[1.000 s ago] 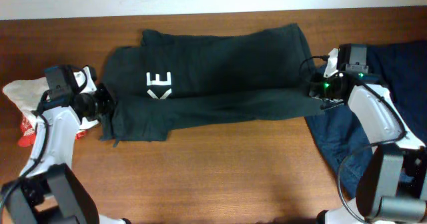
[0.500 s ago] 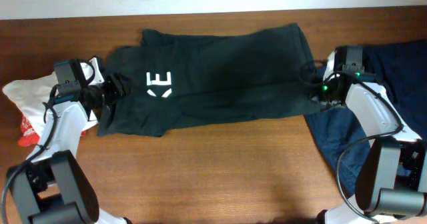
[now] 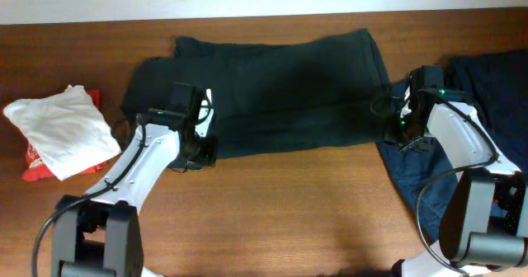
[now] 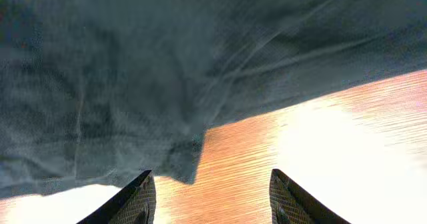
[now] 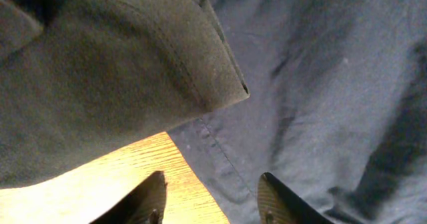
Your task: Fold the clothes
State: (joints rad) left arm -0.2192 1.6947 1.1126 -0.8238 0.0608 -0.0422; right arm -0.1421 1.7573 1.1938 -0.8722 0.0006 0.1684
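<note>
A dark green garment (image 3: 280,87) lies spread across the back of the wooden table, its front edge also in the left wrist view (image 4: 133,84). My left gripper (image 3: 196,152) (image 4: 213,196) hovers open at the front-left edge, with only bare wood between its fingers. My right gripper (image 3: 398,130) (image 5: 213,196) is open just off the garment's right front corner (image 5: 147,64), above wood and the edge of a blue garment (image 5: 320,84). Neither gripper holds any cloth. The left arm covers the white print on the dark garment.
The blue garment (image 3: 462,137) lies crumpled at the right edge of the table. A white cloth (image 3: 62,129) with a red item (image 3: 31,168) under it sits at the left. Bare table top (image 3: 280,211) runs along the front.
Both grippers have opened and let go of the dark garment. The left arm has swung right from the garment's left end to its front-left edge. The right gripper has backed slightly off the corner.
</note>
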